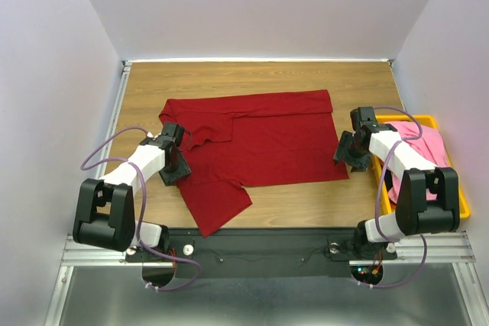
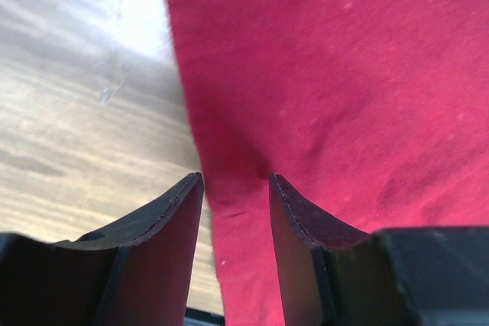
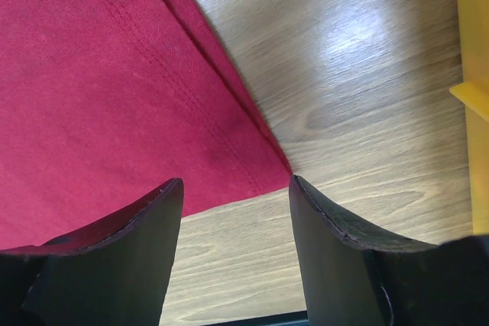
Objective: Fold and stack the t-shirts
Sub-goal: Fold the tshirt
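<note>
A dark red t-shirt [image 1: 267, 143] lies partly folded on the wooden table [image 1: 229, 82], with one sleeve trailing toward the near edge. My left gripper [image 1: 176, 167] is low over the shirt's left side. In the left wrist view its jaws [image 2: 235, 177] stand apart, and the edge of the red cloth [image 2: 321, 74] lies flat between them. My right gripper [image 1: 345, 152] hovers at the shirt's near right corner. Its jaws [image 3: 237, 181] are open over the hemmed corner [image 3: 252, 166] and bare wood. A pink t-shirt [image 1: 419, 141] lies bunched in the bin at right.
The yellow plastic bin [image 1: 461, 192] stands at the table's right edge beside the right arm, and its rim [image 3: 477, 104] shows in the right wrist view. White walls close in the table at the back and both sides. Bare wood [image 1: 153, 89] shows left of and behind the shirt.
</note>
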{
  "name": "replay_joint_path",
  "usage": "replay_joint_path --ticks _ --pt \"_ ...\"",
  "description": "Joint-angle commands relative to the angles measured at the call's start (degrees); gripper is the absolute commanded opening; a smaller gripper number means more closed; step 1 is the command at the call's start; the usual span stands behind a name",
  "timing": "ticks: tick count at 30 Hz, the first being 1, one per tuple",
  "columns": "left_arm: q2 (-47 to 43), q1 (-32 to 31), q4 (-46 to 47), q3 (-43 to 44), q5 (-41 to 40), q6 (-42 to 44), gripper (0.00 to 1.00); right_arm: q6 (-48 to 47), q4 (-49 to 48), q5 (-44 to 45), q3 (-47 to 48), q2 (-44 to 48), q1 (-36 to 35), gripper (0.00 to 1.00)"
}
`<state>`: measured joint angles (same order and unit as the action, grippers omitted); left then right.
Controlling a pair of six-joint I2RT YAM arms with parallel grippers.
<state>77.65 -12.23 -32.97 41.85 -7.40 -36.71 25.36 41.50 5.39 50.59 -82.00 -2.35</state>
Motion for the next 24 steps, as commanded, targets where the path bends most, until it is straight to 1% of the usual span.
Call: replay_joint_path --ticks 1,8,12,14,15,21,23,24 --pt "-2.4 -0.3 -5.1 0.4 -1.9 -2.4 0.51 0.7 -2.3 -1.3 0.7 1.3 -0.4 0.63" --pt "-0.1 -0.3 -6.1 1.3 -1.4 -2.7 0.5 0.4 -3.4 -2.3 0.0 0.9 -0.3 0.63" --pt "1.7 -0.3 -6.4 1.8 -2.8 -1.4 0.37 0.2 -3.6 -1.8 0.2 1.6 -0.3 0.63" --pt "2.5 -0.3 -6.7 2.3 -3.8 -1.0 0.35 0.2 -4.0 -2.0 0.2 1.9 -0.4 0.63" --pt "3.2 -0.5 -6.8 2.4 -4.0 -0.7 0.31 0.3 -4.1 -2.0 0.0 2.0 -0.3 0.63" --pt "4.9 -0.5 -6.3 2.8 -4.0 0.8 0.29 1.5 -5.0 -2.0 -2.0 2.6 -0.3 0.63" --pt "5.8 -0.6 -6.0 2.9 -3.5 1.3 0.2 1.8 -5.2 -1.6 -2.7 2.7 -0.3 0.63" --pt "5.8 -0.6 -5.6 2.9 -3.3 1.8 0.09 2.1 -5.1 -1.3 -2.9 2.5 -0.3 0.63"
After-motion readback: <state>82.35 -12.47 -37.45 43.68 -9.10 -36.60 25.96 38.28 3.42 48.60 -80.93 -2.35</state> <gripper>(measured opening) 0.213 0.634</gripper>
